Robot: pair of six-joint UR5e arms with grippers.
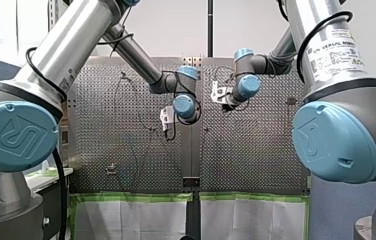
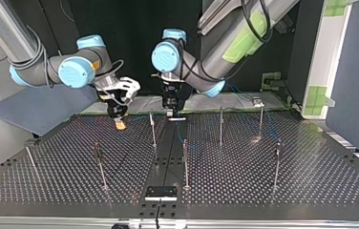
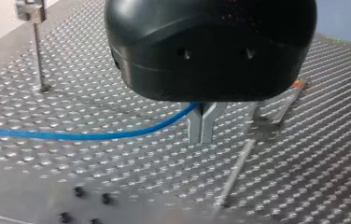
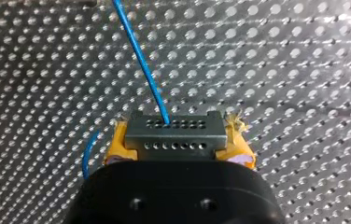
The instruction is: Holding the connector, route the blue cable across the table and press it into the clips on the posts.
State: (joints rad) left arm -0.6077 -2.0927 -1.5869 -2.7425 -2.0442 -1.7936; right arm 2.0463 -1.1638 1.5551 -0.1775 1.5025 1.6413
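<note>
Near the surface's far edge, my right hand clamps the connector, my left hand pinches the blue cable; seemingly no posts clipped yet.

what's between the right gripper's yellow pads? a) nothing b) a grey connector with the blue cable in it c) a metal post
b: the right wrist view shows the pads of the right gripper clamping the grey connector, with the blue cable running out of its holes.

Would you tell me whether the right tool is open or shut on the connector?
Shut: yellow pads of my right tool press the connector from both sides.
</note>
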